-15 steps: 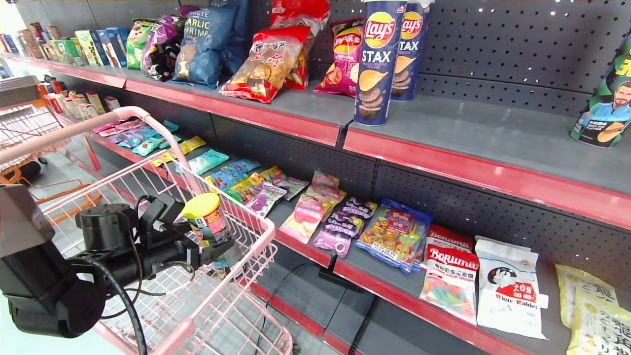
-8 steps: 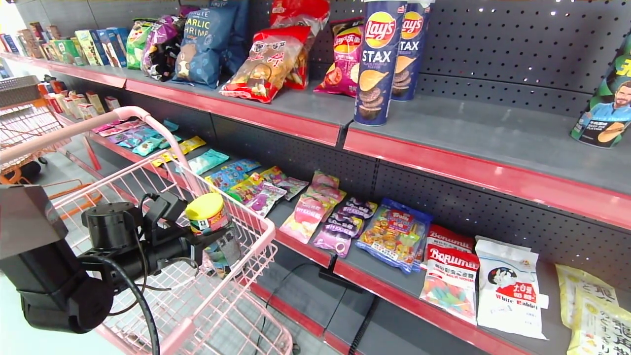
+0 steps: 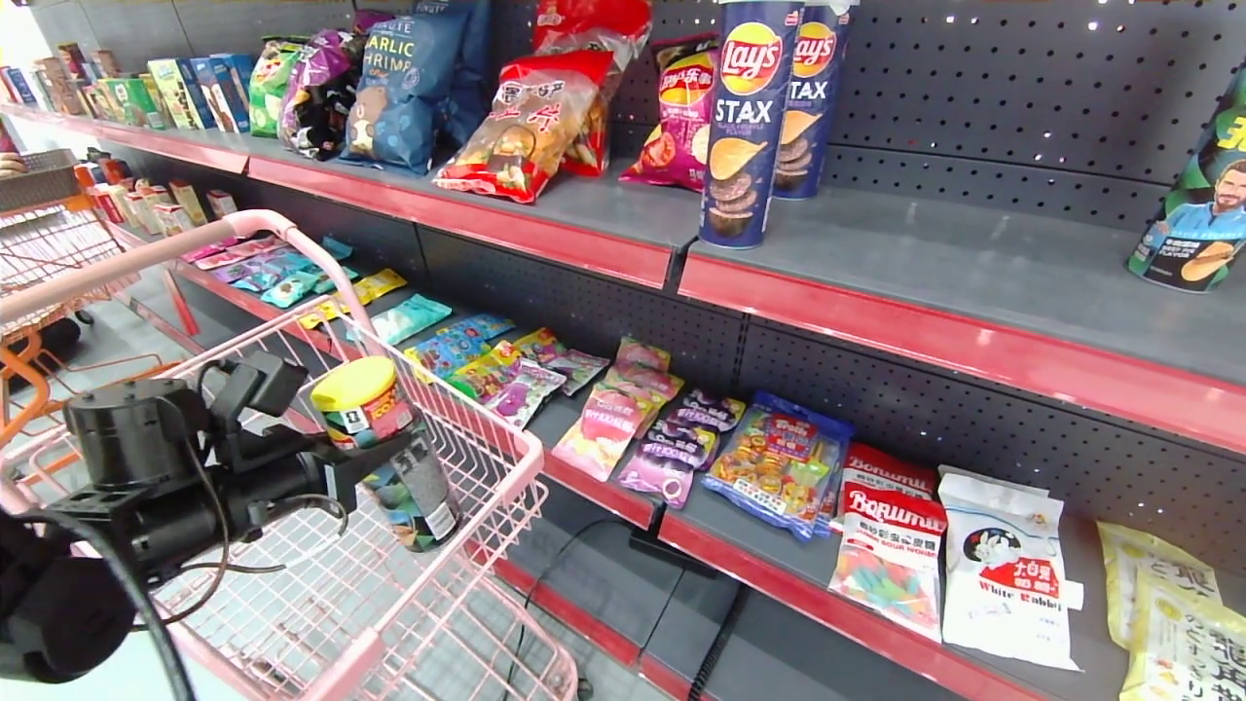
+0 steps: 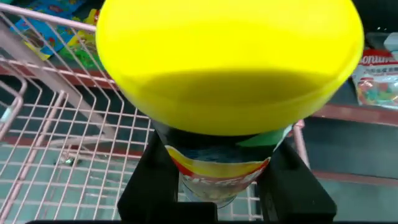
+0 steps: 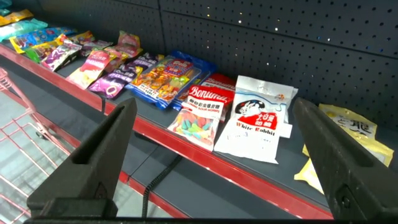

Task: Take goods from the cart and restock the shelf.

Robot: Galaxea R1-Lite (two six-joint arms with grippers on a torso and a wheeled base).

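A tall chip can with a yellow lid [image 3: 362, 409] stands upright over the pink wire cart [image 3: 506, 465], and my left gripper [image 3: 382, 460] is shut on its body. In the left wrist view the yellow-lidded can [image 4: 230, 68] sits between the black fingers of my left gripper [image 4: 217, 190], with the cart mesh below. My right gripper [image 5: 214, 168] is open with nothing in it, facing the lower shelf of candy bags [image 5: 199, 118]. Two blue chip cans [image 3: 745, 117] stand on the upper shelf [image 3: 934, 258].
A green can [image 3: 1202, 204] stands at the upper shelf's right end, with bare grey shelf between it and the blue cans. Snack bags [image 3: 526, 122] fill the upper shelf's left part. An orange cart [image 3: 39, 243] stands far left. A cable [image 3: 720, 633] lies on the floor.
My left arm has carried the can to the left and slightly upward over the cart. Shelf goods have not moved.
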